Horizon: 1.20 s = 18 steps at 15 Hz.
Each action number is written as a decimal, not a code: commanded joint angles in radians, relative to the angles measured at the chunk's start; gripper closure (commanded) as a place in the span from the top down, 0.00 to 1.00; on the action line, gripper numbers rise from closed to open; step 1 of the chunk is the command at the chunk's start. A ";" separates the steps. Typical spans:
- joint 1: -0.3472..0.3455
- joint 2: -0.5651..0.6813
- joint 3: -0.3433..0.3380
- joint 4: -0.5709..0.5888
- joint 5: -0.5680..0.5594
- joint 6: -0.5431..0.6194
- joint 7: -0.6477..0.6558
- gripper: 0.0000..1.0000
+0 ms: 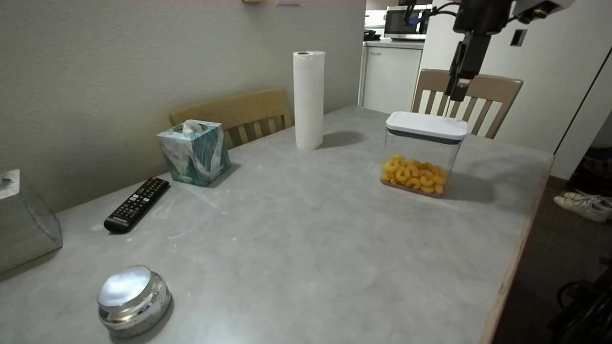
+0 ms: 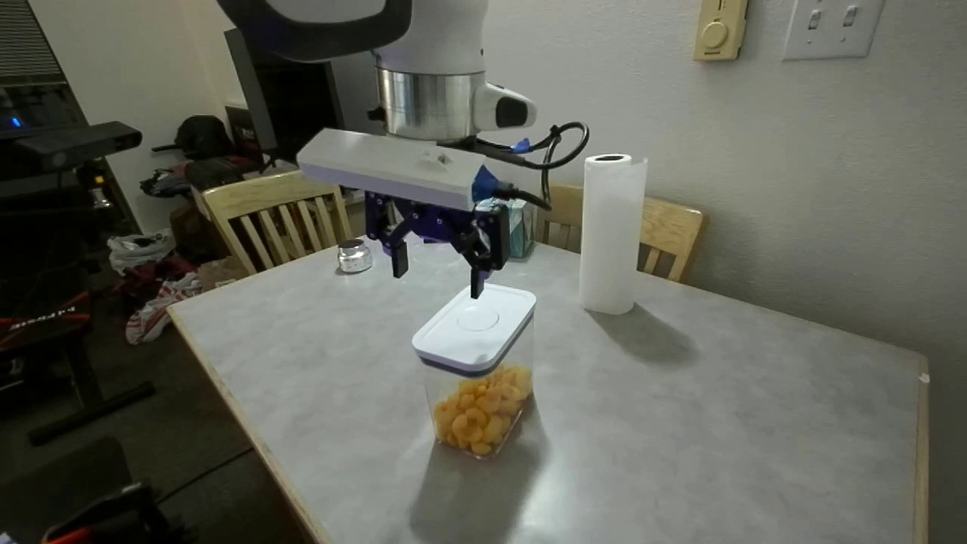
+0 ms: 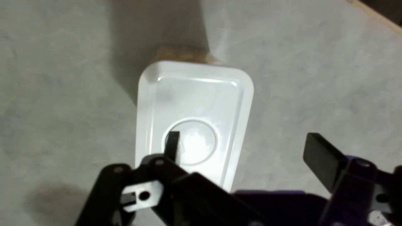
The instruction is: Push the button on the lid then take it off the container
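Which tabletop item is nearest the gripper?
The clear container with the white lid: the open gripper hangs higher, one finger overlapping the lid in the wrist view. Paper towel roll, teal tissue box, grey box, remote and round metal object sit farther off.

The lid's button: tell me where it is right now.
In the wrist view, the button lies just below and left of the picture's middle, in the centre of the white lid, with a black finger hiding part of its left edge.
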<state>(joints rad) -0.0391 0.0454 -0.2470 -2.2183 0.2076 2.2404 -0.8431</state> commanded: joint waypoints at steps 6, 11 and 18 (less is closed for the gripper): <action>-0.081 0.129 0.091 0.020 0.034 0.142 -0.015 0.70; -0.119 0.155 0.088 0.041 -0.056 0.117 0.030 0.34; -0.140 0.147 0.103 0.077 -0.087 0.114 0.004 0.00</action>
<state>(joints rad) -0.1478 0.1811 -0.1751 -2.1794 0.1185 2.3793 -0.8193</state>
